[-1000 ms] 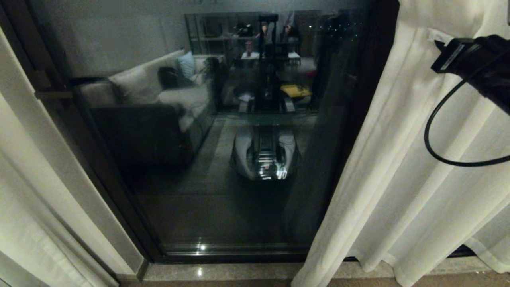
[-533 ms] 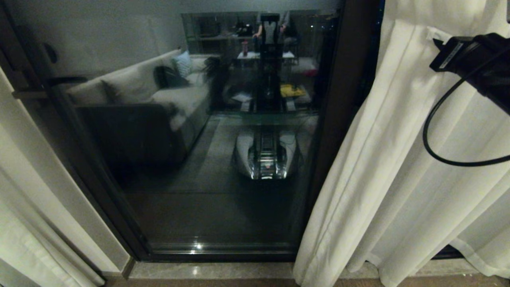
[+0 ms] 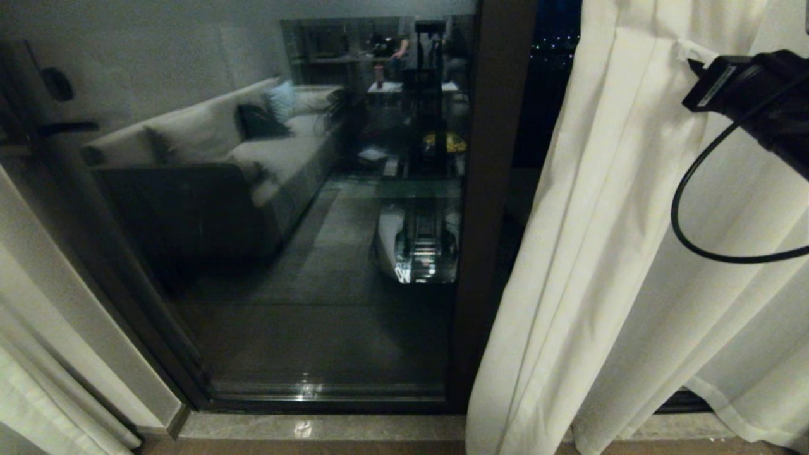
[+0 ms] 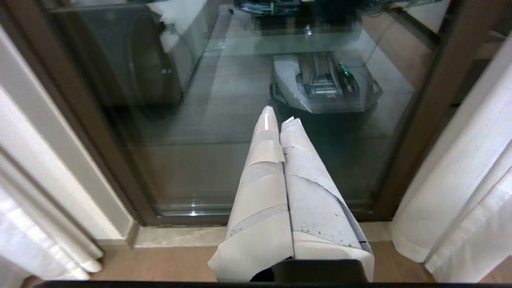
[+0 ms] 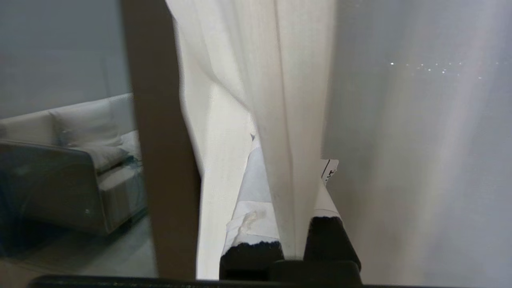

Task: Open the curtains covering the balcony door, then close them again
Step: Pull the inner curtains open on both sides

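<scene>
The right gripper [image 5: 294, 240] is up high at the curtain's leading edge, and its jaws are clamped tight on a fold of the curtains [image 3: 607, 265]. In the right wrist view the cream fabric runs straight between the two taped fingers [image 5: 250, 216] and rises away from them in long pleats. Beyond the jaws on one side hangs the paler sheer layer [image 5: 420, 140], with a few specks of light showing through it. On the other side stands the brown upright of the door frame [image 5: 160, 160], just beside the pinched fold.

From the head camera only the back of the right arm [image 3: 752, 95] shows, with a black cable [image 3: 695, 208] looping below it against the cloth. The curtains hang from there to the floor, gathered to the right of the balcony door [image 3: 303, 253]. Its glass is uncovered and mirrors a sofa [image 3: 208, 145] and the robot's own base. The dark lever handle [image 3: 66, 127] sits far over on the glass's left edge, well apart from the gripping jaws.

The left gripper [image 4: 280, 120] hangs low, jaws pressed together and holding nothing. Ahead of its tips is the lower glass, with the stone sill [image 4: 180, 237] below. A second curtain panel [image 4: 36, 224] hangs well off to one side of those jaws.
</scene>
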Tool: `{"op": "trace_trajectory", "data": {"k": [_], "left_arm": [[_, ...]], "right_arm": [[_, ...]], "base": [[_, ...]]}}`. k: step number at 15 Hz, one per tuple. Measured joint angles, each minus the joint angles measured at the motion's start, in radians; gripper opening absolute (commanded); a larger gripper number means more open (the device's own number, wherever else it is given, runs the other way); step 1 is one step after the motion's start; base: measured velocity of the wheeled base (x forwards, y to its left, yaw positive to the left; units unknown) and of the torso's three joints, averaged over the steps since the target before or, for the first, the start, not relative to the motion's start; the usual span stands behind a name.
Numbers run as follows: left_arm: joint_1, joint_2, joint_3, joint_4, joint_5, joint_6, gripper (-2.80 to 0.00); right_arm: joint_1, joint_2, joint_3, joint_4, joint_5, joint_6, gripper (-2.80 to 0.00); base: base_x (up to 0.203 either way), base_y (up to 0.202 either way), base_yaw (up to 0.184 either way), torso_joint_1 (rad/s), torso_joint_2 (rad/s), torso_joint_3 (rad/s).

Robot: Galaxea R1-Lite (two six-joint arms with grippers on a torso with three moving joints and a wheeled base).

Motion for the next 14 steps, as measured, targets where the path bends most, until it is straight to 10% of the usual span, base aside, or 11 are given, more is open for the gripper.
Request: {"op": "trace_trajectory", "data": {"k": [14], "left_arm": [[0.000,0.000,0.000,0.000,0.000,0.000,-2.80]], "right_arm": [[-0.027,0.000,-0.001,0.000,0.000,0.014,-2.80]], "base": [[0.000,-0.191,0.002,0.001,0.00,0.004]]}}
